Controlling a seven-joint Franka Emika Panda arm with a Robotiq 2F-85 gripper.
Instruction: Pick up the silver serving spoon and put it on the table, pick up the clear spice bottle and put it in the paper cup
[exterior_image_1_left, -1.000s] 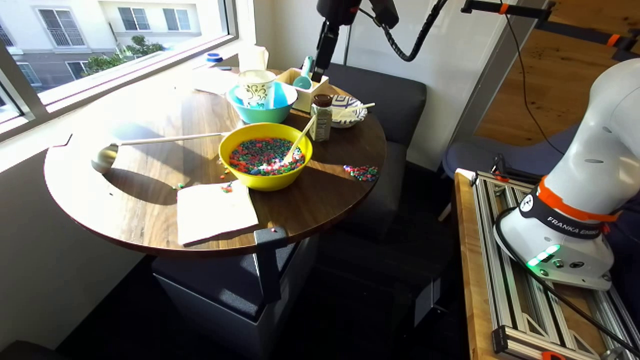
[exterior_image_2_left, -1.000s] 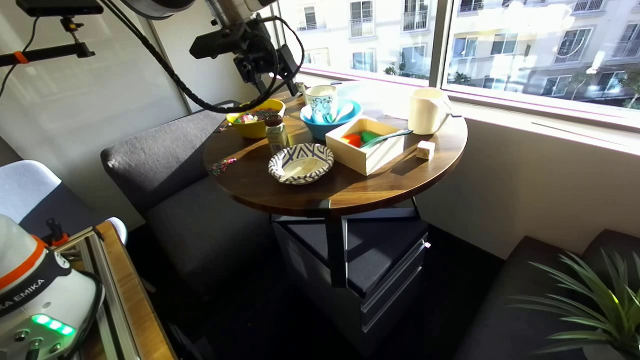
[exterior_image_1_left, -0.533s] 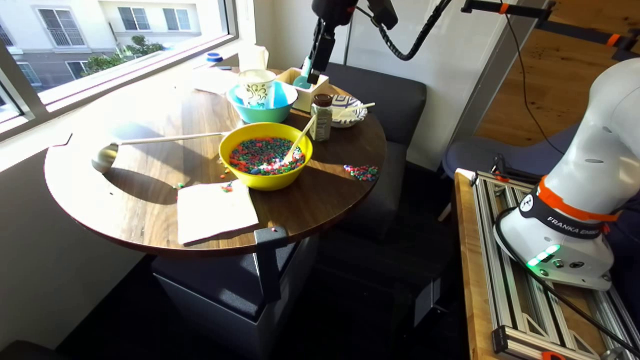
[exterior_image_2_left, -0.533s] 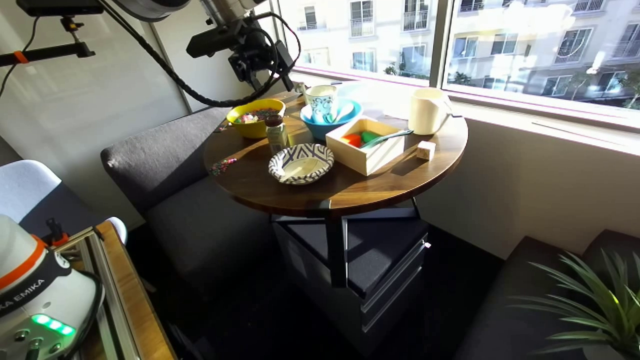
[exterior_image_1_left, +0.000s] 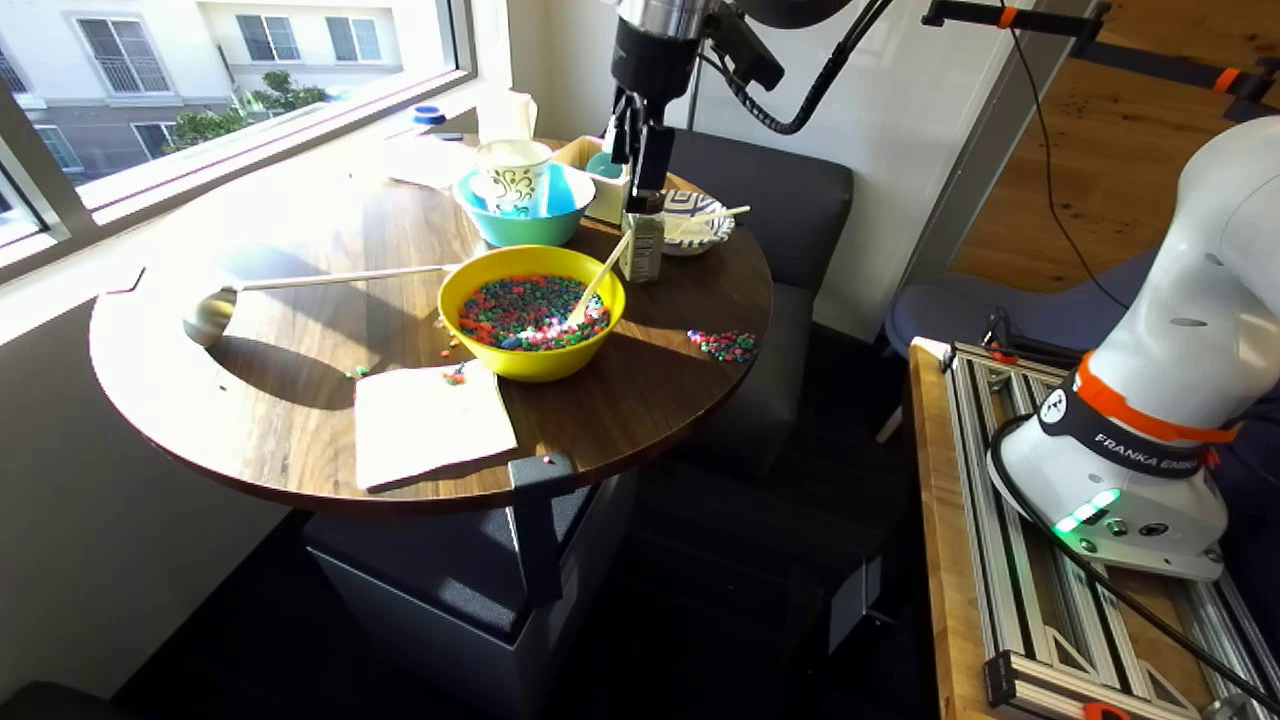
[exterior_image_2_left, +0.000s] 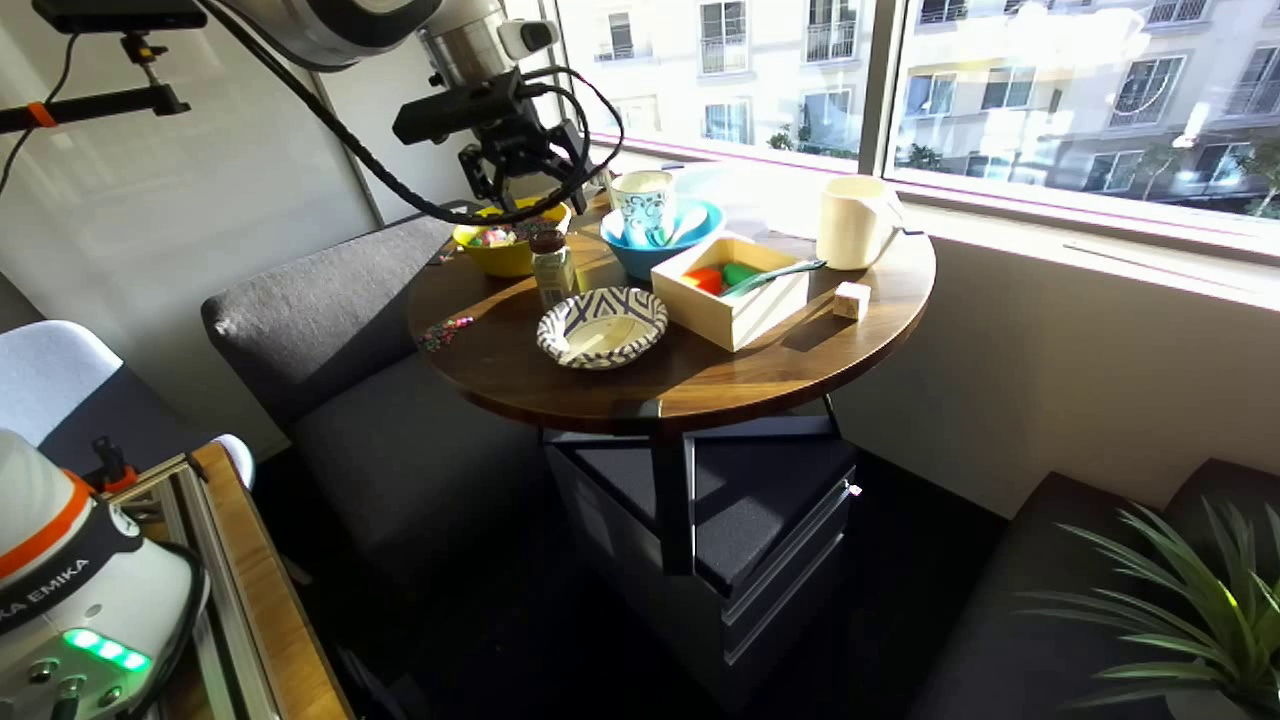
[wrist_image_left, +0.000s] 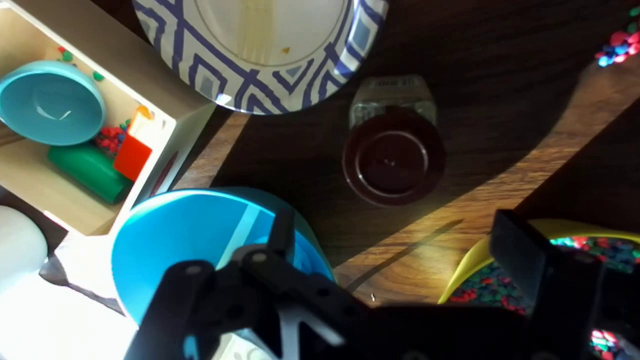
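The silver serving spoon (exterior_image_1_left: 209, 318) lies on the wooden table (exterior_image_1_left: 620, 430), its handle end by the yellow bowl. The clear spice bottle (exterior_image_1_left: 642, 250) stands upright with a brown lid, between the yellow bowl and the patterned paper bowl; it also shows in an exterior view (exterior_image_2_left: 554, 275) and the wrist view (wrist_image_left: 394, 157). The paper cup (exterior_image_1_left: 515, 180), pale with a blue-green pattern, stands in the blue bowl. My gripper (wrist_image_left: 394, 220) is open and empty above the table; the bottle's lid is just beyond the fingertips. In an exterior view one finger of the gripper (exterior_image_1_left: 637, 178) overlaps the lid.
The yellow bowl (exterior_image_1_left: 530, 365) of beads and the blue bowl (wrist_image_left: 175, 225) flank the gripper. A wooden box (exterior_image_2_left: 735, 315), a patterned paper bowl (exterior_image_2_left: 600, 330) and a white pitcher (exterior_image_2_left: 845, 225) stand around. Loose beads (exterior_image_1_left: 725, 346) and a napkin (exterior_image_1_left: 435, 425) lie near the edge.
My gripper has moved down, and in an exterior view one finger now overlaps the bottle's lid. The objects on the table have not moved.
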